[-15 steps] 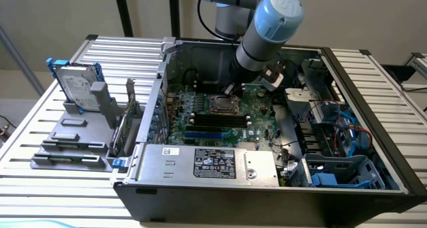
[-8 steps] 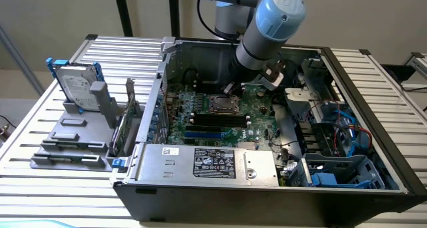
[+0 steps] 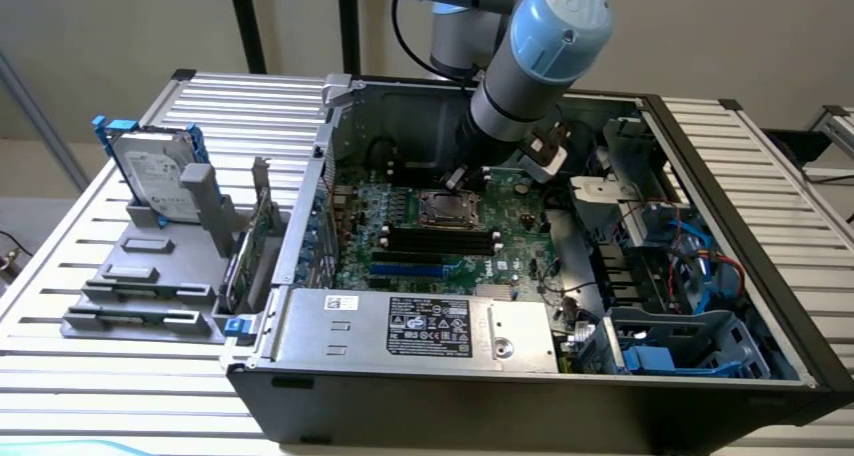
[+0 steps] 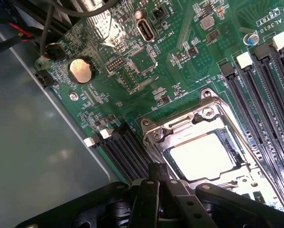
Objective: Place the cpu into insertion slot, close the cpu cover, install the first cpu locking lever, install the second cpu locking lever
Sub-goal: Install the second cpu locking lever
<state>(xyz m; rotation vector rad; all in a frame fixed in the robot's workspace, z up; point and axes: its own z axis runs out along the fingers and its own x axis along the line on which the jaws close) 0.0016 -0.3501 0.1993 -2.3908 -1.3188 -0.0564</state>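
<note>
hovering beside the cpu cover [image 4: 199, 142] and memory slots [image 4: 260, 90], gripper [image 4: 156, 190] shut on nothing.

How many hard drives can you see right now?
1. The hard drive stands upright in the grey rack on the exterior view's left, outside the computer case. More may sit hidden in the case's bays.

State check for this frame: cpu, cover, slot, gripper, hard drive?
cpu: seated in the insertion slot, face up.
cpu cover: closed down around the cpu.
insertion slot: occupied.
gripper: just above the socket's edge, holding nothing visible.
hard drive: upright in its grey stand.
</note>
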